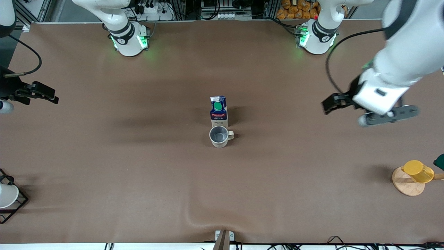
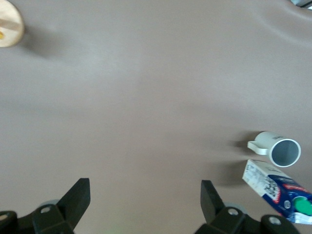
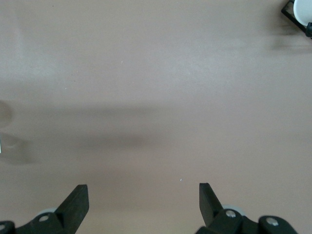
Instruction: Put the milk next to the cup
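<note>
The milk [image 1: 218, 111], a dark-blue carton with a green cap, stands upright at the table's middle. The cup [image 1: 219, 136], an off-white mug with a grey inside, stands right beside it, nearer to the front camera, close enough to touch or nearly so. Both show in the left wrist view, the cup [image 2: 280, 148] and the milk [image 2: 280, 187]. My left gripper [image 1: 329, 105] [image 2: 145, 187] is open and empty, up over bare table toward the left arm's end. My right gripper [image 1: 52, 96] [image 3: 143, 191] is open and empty over bare table at the right arm's end.
A yellow cup [image 1: 418, 171] lies on a round wooden disc [image 1: 406, 185] near the left arm's end, with a dark green thing [image 1: 440, 161] beside it. A white cup in a black wire frame [image 1: 7, 196] stands at the right arm's end.
</note>
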Controlling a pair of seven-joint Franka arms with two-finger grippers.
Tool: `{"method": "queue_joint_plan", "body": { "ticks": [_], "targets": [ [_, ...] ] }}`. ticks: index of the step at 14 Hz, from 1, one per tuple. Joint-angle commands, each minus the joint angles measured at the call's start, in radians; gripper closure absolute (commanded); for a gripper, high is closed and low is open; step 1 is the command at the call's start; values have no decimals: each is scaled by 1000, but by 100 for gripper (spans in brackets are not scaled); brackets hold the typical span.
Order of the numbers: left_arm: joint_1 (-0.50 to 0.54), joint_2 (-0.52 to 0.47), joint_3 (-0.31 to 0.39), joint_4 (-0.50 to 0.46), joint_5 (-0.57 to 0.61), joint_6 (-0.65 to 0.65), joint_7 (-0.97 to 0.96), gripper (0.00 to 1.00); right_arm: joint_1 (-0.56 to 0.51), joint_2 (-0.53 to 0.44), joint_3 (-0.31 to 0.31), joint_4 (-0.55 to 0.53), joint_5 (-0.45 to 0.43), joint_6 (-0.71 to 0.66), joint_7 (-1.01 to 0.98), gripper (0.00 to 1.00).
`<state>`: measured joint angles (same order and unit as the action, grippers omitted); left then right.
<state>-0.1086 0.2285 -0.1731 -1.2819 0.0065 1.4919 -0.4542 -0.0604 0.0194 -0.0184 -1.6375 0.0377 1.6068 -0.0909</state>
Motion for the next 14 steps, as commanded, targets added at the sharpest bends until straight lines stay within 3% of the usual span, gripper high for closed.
{"method": "queue_joint_plan", "body": {
  "ticks": [1, 3, 8, 14],
  "targets": [
    [76, -70, -15, -42, 7, -47, 116, 0, 7, 4, 3, 11, 18, -13, 11, 0],
    [87, -93, -8, -51, 7, -51, 156, 0, 16, 4, 2, 11, 18, -13, 11, 0],
    [105, -210, 56, -177, 7, -53, 265, 0, 19, 7, 2, 11, 19, -13, 8, 0],
    [104, -235, 132, -180, 7, -74, 358, 0, 19, 2, 2, 11, 19, -16, 3, 0]
  ]
}}
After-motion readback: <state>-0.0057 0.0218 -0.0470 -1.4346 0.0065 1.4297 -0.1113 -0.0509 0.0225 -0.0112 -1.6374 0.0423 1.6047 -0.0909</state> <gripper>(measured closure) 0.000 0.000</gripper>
